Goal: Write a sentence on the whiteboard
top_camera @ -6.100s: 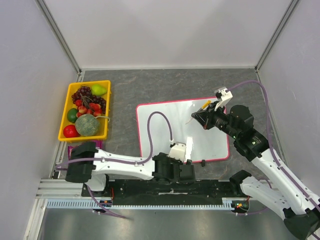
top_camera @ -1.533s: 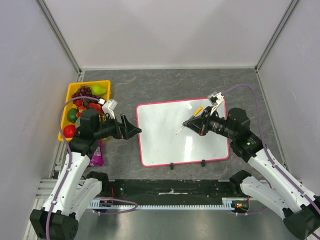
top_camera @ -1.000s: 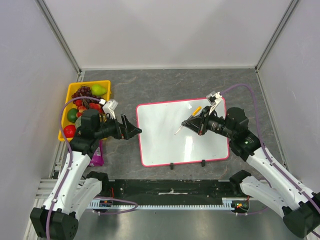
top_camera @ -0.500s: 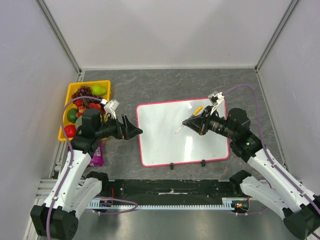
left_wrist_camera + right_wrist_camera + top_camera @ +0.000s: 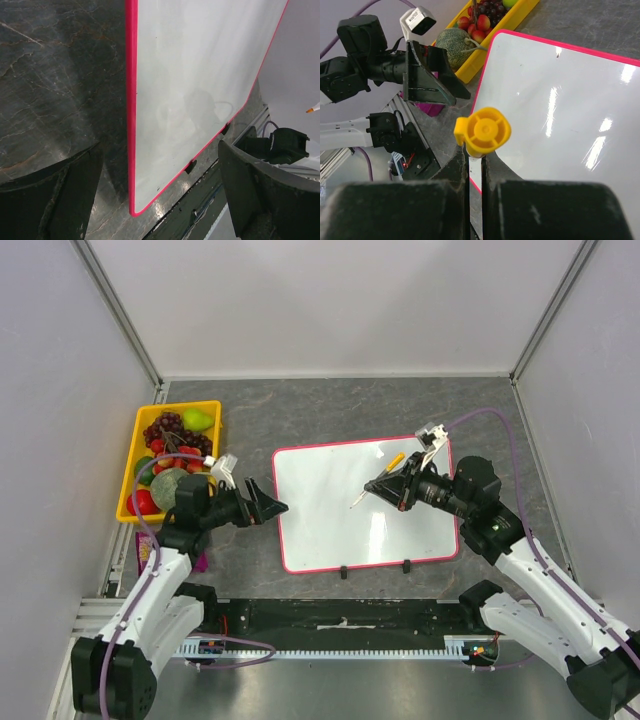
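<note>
The left arm is now sitting a little closer to the whiteboard's near side than it was half a second back, long since up from its folded rest across the board's near edge. The right arm is hardly shifting at all.

The whiteboard is lying flat on the bench, and its face is showing bare white with no writing on it yet. The left jaws are standing wide and empty just outside the board's left edge, pointing across it. The right jaws are pinching shut on a marker, with its tip hanging over the board's middle. Whether the tip is touching, I cannot tell.

To my eye they are still lining up for the first stroke. The next move is calling for the tip to come down gently, nearer the board's far-left part so the whole sentence fits, with light, even pressure. The left jaws are looking ready to steady the frame against sliding. The yellow fruit tray, beyond the board's left edge, is playing no part.
</note>
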Robot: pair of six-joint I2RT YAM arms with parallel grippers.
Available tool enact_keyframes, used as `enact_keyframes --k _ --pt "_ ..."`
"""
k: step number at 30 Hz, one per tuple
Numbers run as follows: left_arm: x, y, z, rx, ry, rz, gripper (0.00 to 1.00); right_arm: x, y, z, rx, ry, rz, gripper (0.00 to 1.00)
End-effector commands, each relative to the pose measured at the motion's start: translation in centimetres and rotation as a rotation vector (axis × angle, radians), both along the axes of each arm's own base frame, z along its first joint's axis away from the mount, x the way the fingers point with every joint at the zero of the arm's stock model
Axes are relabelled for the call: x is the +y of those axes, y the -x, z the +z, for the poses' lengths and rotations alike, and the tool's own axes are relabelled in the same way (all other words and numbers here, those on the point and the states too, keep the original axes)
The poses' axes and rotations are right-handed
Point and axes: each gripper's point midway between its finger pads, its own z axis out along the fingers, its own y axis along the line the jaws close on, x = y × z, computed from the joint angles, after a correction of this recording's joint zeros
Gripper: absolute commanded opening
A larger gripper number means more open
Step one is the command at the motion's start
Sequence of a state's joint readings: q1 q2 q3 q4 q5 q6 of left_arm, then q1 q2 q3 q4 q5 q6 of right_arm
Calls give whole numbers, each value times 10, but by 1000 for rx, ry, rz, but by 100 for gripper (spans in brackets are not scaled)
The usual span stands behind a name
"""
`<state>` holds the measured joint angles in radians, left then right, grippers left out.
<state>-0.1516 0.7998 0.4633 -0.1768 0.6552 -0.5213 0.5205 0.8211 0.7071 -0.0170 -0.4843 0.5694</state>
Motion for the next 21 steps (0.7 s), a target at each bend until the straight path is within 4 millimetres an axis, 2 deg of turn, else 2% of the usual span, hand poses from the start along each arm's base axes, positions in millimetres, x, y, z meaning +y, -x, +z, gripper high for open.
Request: enact_keyframes --k 1,10,21 --pt "-9 -14 21 -104 107 0 98 5 5 28 -40 -55 43 0" --pt "-20 -24 15 -168 172 -64 95 8 4 21 -19 -73 50 0" --pt "-23 -38 -1 -189 178 -79 89 7 4 15 -6 -58 43 0"
